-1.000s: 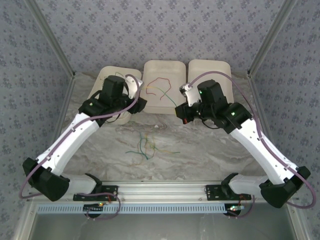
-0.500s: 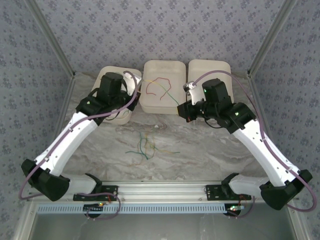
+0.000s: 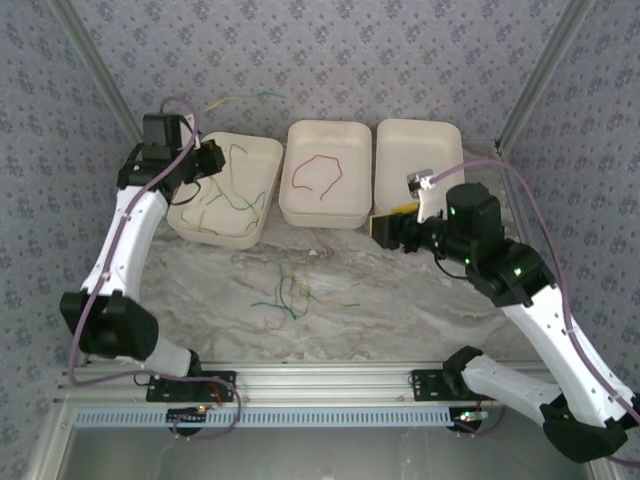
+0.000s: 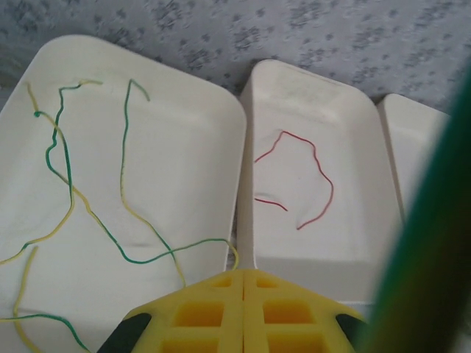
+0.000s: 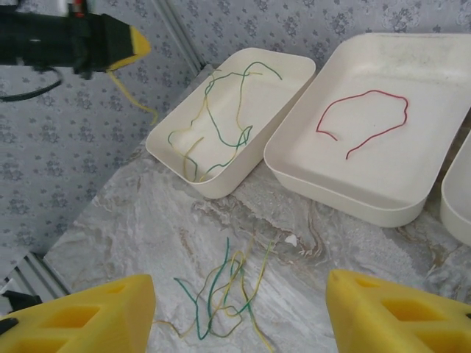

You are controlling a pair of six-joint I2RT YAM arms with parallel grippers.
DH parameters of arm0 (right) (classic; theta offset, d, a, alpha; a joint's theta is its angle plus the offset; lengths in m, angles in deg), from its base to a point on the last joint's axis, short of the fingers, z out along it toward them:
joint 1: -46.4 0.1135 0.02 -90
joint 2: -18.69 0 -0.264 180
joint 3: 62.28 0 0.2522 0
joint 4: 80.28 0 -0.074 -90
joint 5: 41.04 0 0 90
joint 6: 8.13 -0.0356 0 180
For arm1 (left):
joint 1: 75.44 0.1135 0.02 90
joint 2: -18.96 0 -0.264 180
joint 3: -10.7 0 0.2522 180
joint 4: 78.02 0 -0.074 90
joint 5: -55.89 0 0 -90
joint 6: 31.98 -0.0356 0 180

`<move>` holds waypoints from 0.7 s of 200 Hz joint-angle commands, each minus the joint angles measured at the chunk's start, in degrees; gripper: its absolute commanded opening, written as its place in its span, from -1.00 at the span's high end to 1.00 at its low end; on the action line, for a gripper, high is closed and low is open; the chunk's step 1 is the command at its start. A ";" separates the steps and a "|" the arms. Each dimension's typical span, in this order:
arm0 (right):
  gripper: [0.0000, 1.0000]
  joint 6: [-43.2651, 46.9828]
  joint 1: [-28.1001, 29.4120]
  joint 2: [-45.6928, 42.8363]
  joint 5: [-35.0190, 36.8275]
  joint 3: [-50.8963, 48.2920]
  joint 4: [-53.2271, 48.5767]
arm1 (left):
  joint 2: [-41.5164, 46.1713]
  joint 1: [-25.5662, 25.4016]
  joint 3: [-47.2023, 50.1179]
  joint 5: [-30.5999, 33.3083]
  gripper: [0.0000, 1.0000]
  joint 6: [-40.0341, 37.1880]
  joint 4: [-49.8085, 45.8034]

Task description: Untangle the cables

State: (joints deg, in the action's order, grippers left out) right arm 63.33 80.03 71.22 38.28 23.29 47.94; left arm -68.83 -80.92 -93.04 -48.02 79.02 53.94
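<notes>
table [image 3: 430, 290]: green-yellow tangle [image 3: 288, 292] lying mid-surface | left tray [image 3: 265, 200]: sorted strands [image 3: 228, 195]; middle tray [image 3: 345, 205]: red cable [image 3: 318, 172] | right gripper [image 3: 385, 227]: spread wide, empty | left gripper [image 4: 243, 283]: pinching held cable [image 3: 240, 97] above left tray | risk: springy strand drops outside rim if released this high

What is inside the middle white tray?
One red cable lies loose on the middle tray's floor, uncovered. In the left wrist view the left gripper hides the tray's near corner.

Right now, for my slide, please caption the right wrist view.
Open right gripper over tangled green and yellow cables on the table; a red cable lies alone in the middle tray.
</notes>
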 commanded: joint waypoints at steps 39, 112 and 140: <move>-0.26 -6.73 4.14 -4.45 2.51 -8.25 2.10 | -18.42 2.79 -9.08 2.68 1.00 6.03 -0.77; -0.25 -7.27 5.76 -4.54 4.67 -10.02 1.68 | -35.12 2.04 -20.23 5.68 1.00 8.84 -9.53; -0.26 -7.45 5.79 -3.95 4.77 -10.58 2.22 | -38.86 1.32 -24.45 9.20 1.00 8.36 -14.48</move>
State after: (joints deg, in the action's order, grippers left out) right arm 56.77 85.56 67.07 42.00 13.36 48.94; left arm -105.31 -78.75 -112.93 -42.38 87.08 45.87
